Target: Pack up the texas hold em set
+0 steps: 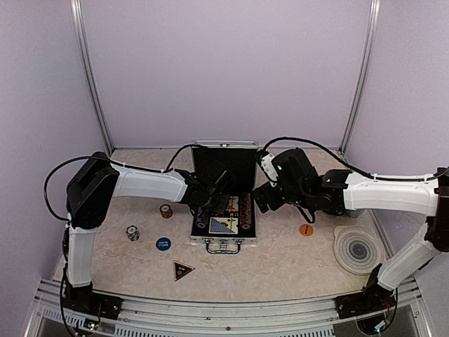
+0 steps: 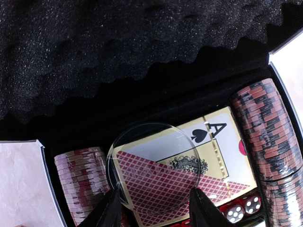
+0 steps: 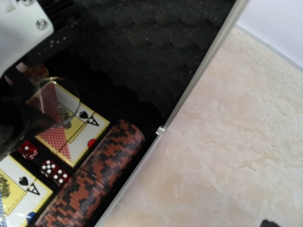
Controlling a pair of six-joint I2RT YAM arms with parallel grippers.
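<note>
The silver case (image 1: 223, 241) lies open in the middle of the table, its foam-lined lid (image 1: 224, 165) standing up. Inside are rows of red and black chips (image 2: 267, 127), a red card deck (image 2: 227, 156) and red dice (image 2: 244, 208). My left gripper (image 2: 155, 194) hangs over the case, shut on a clear round button (image 2: 156, 165) that hovers just above the red deck. My right gripper (image 1: 261, 199) is beside the case's right edge (image 3: 189, 104), open with nothing in it. The clear button (image 3: 57, 101) also shows in the right wrist view.
On the table left of the case lie a small brown chip stack (image 1: 166, 210), a white and black chip stack (image 1: 132, 232), a blue button (image 1: 163, 243) and a black triangle (image 1: 183, 270). An orange button (image 1: 306, 229) and a grey ringed coaster (image 1: 358, 248) lie to the right.
</note>
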